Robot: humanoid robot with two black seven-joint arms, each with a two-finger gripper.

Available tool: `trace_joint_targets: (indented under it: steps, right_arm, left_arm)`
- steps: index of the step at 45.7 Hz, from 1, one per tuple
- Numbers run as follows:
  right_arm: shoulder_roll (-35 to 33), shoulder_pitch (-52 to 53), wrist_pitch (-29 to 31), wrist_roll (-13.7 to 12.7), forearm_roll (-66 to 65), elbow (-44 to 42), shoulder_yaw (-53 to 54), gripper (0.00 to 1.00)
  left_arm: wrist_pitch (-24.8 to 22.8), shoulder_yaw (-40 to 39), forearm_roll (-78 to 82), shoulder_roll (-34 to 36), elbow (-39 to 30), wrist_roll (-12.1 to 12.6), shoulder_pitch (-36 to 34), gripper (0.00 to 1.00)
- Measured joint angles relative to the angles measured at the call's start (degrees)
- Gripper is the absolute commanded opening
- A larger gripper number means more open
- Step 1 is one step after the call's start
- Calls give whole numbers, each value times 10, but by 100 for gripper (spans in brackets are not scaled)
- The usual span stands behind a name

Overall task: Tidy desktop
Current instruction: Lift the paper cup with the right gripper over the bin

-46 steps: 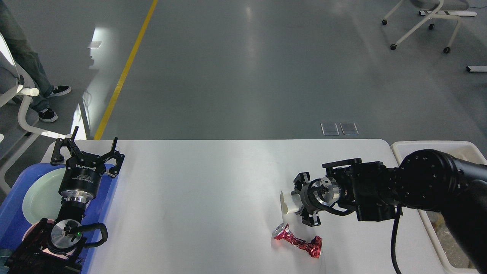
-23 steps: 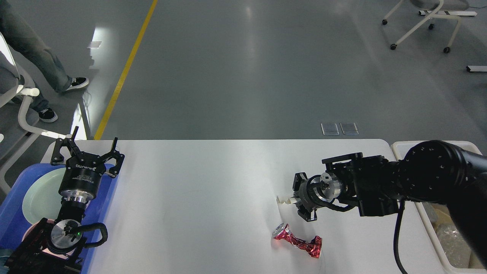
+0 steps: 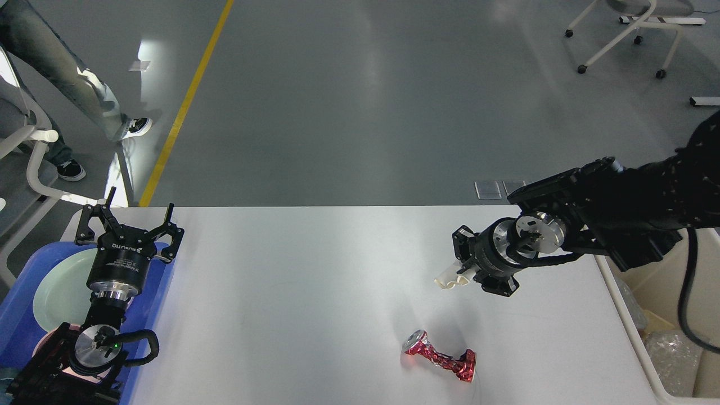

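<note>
In the head view, your right gripper (image 3: 462, 274) is raised above the right part of the desktop (image 3: 292, 281), its fingers closed on a crumpled white paper cup (image 3: 449, 278) that hangs clear of the surface. Your left gripper (image 3: 130, 220) stands with its fingers spread wide and nothing between them, over the far edge of the blue tray (image 3: 14, 315) holding a pale green plate (image 3: 56, 289) at the desktop's left end. You can see a crushed red can (image 3: 440, 356) lying on the desktop below the held cup, and the cream bin (image 3: 664, 337) just beside the right edge.
</note>
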Motion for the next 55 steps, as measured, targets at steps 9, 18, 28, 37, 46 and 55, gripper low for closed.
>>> trace_joint_targets:
  steps: [9, 18, 28, 37, 46, 55]
  right_arm:
    - [-29, 173, 158, 5, -172, 83, -54, 0]
    - [-38, 321, 249, 6, -304, 183, -53, 0]
    - [-62, 395, 299, 5, -322, 236, -39, 0]
    - [-67, 400, 296, 4, -323, 237, -37, 0]
    - [-80, 398, 290, 5, -323, 224, -54, 0]
    - [-117, 368, 268, 5, -323, 178, -117, 0]
  left_arm:
    - [0, 0, 0, 0, 0, 0, 0, 97]
    - [0, 0, 0, 0, 0, 0, 0, 97]
    - [0, 0, 0, 0, 0, -1, 0, 97]
    - [0, 0, 0, 0, 0, -1, 0, 97]
    - [0, 0, 0, 0, 0, -1, 0, 97]
    - [0, 0, 0, 0, 0, -1, 0, 97]
